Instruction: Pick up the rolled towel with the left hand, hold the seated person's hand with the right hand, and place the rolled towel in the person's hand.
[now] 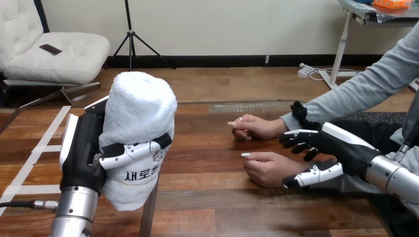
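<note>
The rolled white towel (pixel 141 113) stands upright, lifted above the table at the left, and my left hand (pixel 84 153) is shut on it, thumb across its front. The person's two hands rest on the wooden table (pixel 207 197) at the right, one further back (pixel 257 127) and one nearer (pixel 269 169), both loosely curled. My right hand (pixel 336 148) is at the nearer hand's wrist. Its fingers (pixel 294 139) are spread above the wrist and its thumb (pixel 311 176) reaches along the near side, not closed round it.
The person's grey sleeve (pixel 365 89) comes in from the upper right. A seam (pixel 148 207) runs across the table below the towel. White tape lines (pixel 42 148) mark the tabletop at the left.
</note>
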Tool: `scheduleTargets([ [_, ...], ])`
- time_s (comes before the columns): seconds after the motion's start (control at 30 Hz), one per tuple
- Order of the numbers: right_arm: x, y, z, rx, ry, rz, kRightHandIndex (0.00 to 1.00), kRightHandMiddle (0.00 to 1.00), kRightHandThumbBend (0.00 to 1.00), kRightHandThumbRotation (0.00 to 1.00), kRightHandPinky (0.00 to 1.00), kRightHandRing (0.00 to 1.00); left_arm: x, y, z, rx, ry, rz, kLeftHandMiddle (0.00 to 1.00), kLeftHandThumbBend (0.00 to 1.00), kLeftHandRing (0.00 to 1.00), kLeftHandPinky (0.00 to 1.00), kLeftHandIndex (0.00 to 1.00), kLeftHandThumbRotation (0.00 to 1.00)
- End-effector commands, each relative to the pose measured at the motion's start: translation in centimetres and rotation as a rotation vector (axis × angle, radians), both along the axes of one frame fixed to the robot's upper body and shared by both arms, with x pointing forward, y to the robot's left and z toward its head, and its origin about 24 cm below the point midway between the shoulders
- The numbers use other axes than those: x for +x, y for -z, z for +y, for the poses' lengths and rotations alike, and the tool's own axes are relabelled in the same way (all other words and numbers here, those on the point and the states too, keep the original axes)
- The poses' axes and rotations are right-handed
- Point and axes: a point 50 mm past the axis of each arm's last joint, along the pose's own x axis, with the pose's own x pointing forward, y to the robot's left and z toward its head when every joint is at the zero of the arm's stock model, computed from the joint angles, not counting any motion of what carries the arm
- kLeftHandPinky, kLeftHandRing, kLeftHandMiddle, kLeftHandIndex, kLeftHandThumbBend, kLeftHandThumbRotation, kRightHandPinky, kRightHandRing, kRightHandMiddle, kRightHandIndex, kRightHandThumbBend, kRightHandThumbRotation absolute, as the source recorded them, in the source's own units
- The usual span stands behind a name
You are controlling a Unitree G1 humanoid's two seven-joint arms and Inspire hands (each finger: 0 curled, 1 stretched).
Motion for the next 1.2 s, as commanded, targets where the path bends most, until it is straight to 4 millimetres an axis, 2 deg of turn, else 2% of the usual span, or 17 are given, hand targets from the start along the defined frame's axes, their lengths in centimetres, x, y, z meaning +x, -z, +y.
scheduleTargets([
  [0.0,1.97,-3.14,-0.04,-0.029,-0.002,-0.096,0.86,0.84,1.00,0.39,0.73,0.81,0.74,-1.69,0.00,-0.006,0.005,-0.094,0.38,0.60,0.33,0.28,0.40,0.00],
  [0.93,2.44,-3.34,-0.44,-0.138,0.006,-0.102,0.83,0.83,1.00,0.30,0.69,0.79,0.71,-1.78,0.00,-0.014,0.010,-0.093,0.38,0.60,0.33,0.28,0.40,0.00],
  [1.17,2.66,-3.61,-0.51,-0.171,0.008,-0.108,0.83,0.82,1.00,0.30,0.69,0.78,0.67,-1.79,0.02,-0.010,0.012,-0.097,0.38,0.60,0.33,0.28,0.40,0.00],
])
